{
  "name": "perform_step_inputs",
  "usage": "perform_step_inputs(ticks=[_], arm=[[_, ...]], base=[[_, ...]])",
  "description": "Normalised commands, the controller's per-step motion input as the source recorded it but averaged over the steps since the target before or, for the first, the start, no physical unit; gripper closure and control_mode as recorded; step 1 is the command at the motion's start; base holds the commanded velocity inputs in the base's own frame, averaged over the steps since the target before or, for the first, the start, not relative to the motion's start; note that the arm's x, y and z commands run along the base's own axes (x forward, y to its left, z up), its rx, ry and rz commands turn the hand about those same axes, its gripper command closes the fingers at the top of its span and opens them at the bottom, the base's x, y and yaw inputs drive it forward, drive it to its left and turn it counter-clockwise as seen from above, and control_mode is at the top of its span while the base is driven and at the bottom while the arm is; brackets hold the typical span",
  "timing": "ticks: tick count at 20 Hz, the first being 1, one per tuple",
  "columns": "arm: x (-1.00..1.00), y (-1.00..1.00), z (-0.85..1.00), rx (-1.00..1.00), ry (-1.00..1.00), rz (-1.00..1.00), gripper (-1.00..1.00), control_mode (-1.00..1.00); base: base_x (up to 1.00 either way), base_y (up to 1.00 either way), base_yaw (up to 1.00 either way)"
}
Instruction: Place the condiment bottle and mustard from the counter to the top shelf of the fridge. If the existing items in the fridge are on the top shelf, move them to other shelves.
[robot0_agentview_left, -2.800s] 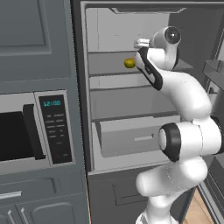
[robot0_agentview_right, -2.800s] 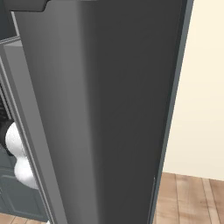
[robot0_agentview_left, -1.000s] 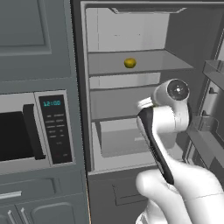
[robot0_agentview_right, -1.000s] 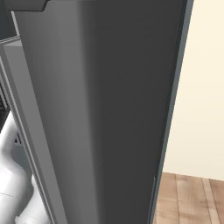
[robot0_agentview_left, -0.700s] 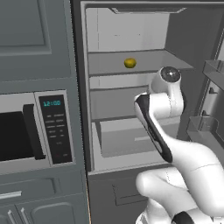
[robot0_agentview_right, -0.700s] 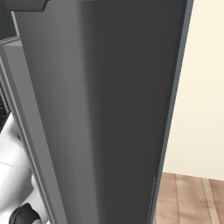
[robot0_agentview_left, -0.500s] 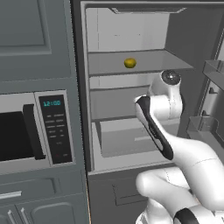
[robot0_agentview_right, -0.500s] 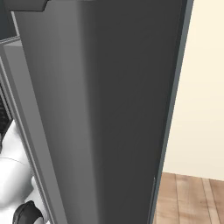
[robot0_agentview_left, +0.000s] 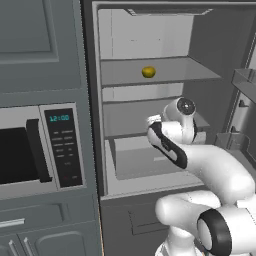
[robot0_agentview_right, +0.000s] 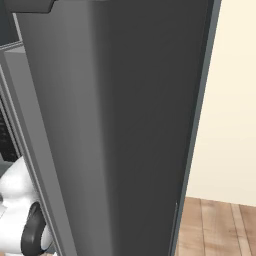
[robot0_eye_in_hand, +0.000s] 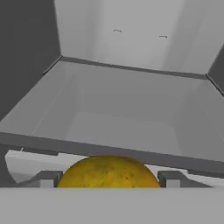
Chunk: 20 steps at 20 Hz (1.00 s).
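A round, dimpled yellow fruit (robot0_eye_in_hand: 108, 172) sits on a smooth grey shelf (robot0_eye_in_hand: 131, 109) in the open fridge (robot0_agentview_left: 105, 100). It is seen mid-way along the flat top shelf (robot0_agentview_left: 190, 75).

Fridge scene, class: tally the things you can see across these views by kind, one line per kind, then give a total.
Lemons: 1, on the top shelf
Microwave: 1
Fridge drawer: 1
Total: 3
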Motion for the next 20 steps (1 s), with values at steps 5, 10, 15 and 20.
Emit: perform_step_inputs(ticks=[5, 10, 15, 20], arm=[[0.81, 0.0, -0.1, 0.1, 0.0, 0.0, 1.0, -1.0], [0.99, 0.0, -0.1, 0.02, 0.0, 0.0, 1.0, -1.0], [1.0, 0.04, -0.49, 0.0, -0.03, 0.0, -1.0, -1.0], [0.77, 0.13, -0.19, 0.0, -0.06, -0.02, -1.0, -1.0]], base=[[0.0, 0.0, 0.0], [0.0, 0.0, 0.0], [0.0, 0.0, 0.0], [0.0, 0.0, 0.0]])
